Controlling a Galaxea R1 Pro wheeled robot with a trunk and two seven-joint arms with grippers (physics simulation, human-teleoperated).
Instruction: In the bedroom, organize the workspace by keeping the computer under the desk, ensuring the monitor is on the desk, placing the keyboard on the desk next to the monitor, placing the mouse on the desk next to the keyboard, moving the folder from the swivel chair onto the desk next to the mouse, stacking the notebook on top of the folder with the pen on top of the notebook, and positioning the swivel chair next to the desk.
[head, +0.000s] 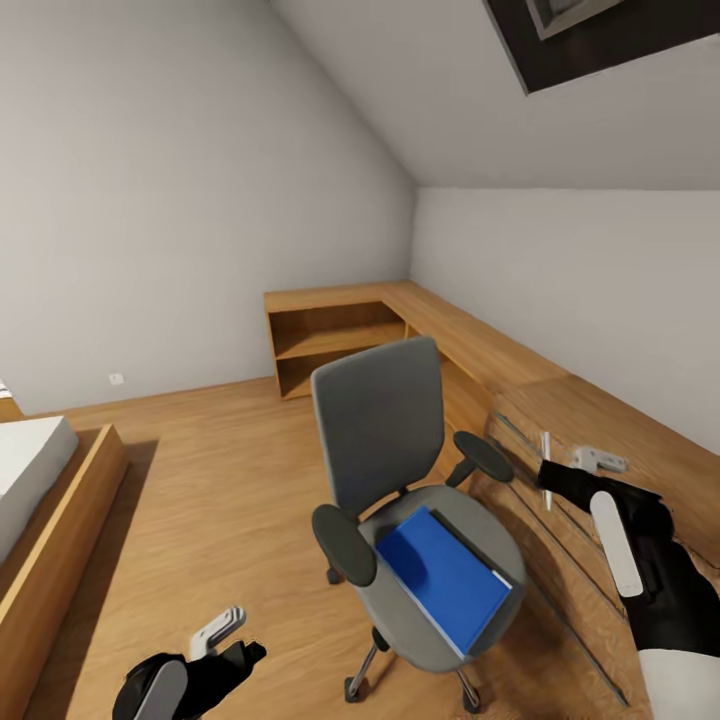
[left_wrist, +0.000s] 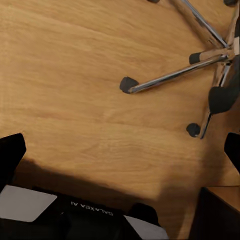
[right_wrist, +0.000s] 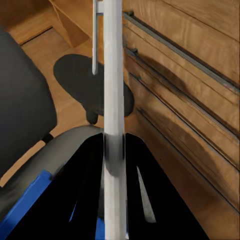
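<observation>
1 folder (head: 442, 577) lies on the swivel chair (head: 380, 430); castors face the left wrist; pincer states unclear.

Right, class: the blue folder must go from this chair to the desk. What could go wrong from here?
The folder reaches the seat's front edge; a nudge could tip it off. The swivel chair stands on castors and may roll when pressed. The right claw hangs near the armrest and could snag it.
</observation>
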